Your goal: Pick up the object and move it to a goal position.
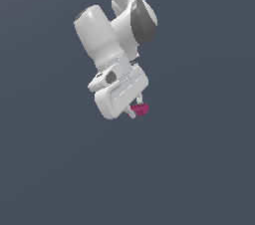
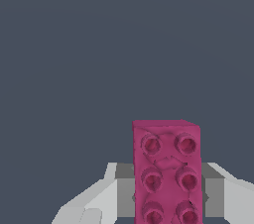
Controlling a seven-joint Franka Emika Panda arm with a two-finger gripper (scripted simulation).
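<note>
Carrying the load called for a steady clamp and a smooth, unhurried sweep toward the goal, which neither view showed. At the exterior view's centre, the one white Panda arm (image 1: 107,30) reached down from the upper left to its single gripper (image 1: 138,111), closed on the one magenta studded brick (image 1: 140,108), held aloft. In the wrist view, six studs showed on the brick, between grey fingers (image 2: 214,196).
</note>
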